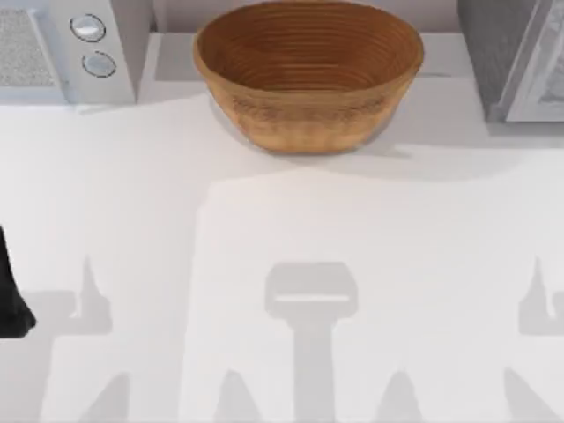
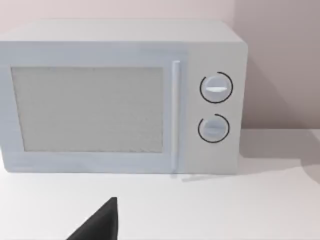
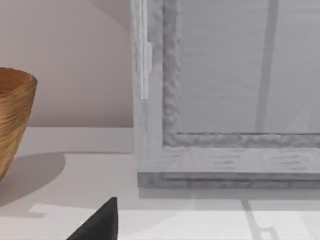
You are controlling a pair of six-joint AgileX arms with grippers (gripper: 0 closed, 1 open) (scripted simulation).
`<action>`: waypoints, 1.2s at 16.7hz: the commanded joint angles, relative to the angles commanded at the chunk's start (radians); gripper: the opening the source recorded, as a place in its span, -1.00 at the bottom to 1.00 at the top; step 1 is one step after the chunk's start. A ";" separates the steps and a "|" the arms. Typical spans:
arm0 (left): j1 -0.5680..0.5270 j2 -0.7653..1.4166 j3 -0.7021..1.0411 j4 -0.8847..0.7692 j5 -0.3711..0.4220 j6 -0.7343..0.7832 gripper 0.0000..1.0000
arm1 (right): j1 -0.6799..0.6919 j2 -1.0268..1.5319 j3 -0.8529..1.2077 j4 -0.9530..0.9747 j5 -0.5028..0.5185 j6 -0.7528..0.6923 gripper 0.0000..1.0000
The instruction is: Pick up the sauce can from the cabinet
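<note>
Counted from above, the tabletop (image 1: 264, 229) carries one basket (image 1: 307, 75), one microwave (image 1: 66, 48) and one cabinet (image 1: 520, 57). The basket stands at the middle of the far edge, the microwave at the far left corner and the cabinet at the far right corner, each well apart from the basket. The microwave has two round knobs (image 1: 87, 28), one above the other on its front. A dark piece of the left arm (image 1: 11, 295) crosses the tabletop's left edge, near the front.

The left wrist view faces the microwave head-on. It gives what the top view cannot: the whole grey door pane (image 2: 87, 109), one upright handle (image 2: 175, 115) and both knobs stacked. A black tip of the left gripper (image 2: 100, 222) juts over the white surface, short of the microwave.

The right wrist view faces the cabinet's framed grey front (image 3: 225, 100), with the basket's woven side at its edge. A black tip of the right gripper (image 3: 100, 222) hangs before the cabinet's base.

For either gripper, wide or narrow cannot be told. Where the sauce can lies cannot be told either.
</note>
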State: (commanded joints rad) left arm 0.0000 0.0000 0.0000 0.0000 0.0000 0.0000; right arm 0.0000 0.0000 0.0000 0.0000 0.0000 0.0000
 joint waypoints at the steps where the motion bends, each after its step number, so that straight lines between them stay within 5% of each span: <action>1: 0.000 0.000 0.000 0.000 0.000 0.000 1.00 | 0.000 0.000 0.000 0.000 0.000 0.000 1.00; 9: 0.000 0.000 0.000 0.000 0.000 0.000 1.00 | 0.047 0.273 0.299 -0.086 0.033 0.003 1.00; 20: 0.000 0.000 0.000 0.000 0.000 0.000 1.00 | 0.150 1.031 1.415 -0.314 0.150 0.014 1.00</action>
State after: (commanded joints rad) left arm 0.0000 0.0000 0.0000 0.0000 0.0000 0.0000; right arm 0.1505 1.0314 1.4145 -0.3137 0.1504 0.0141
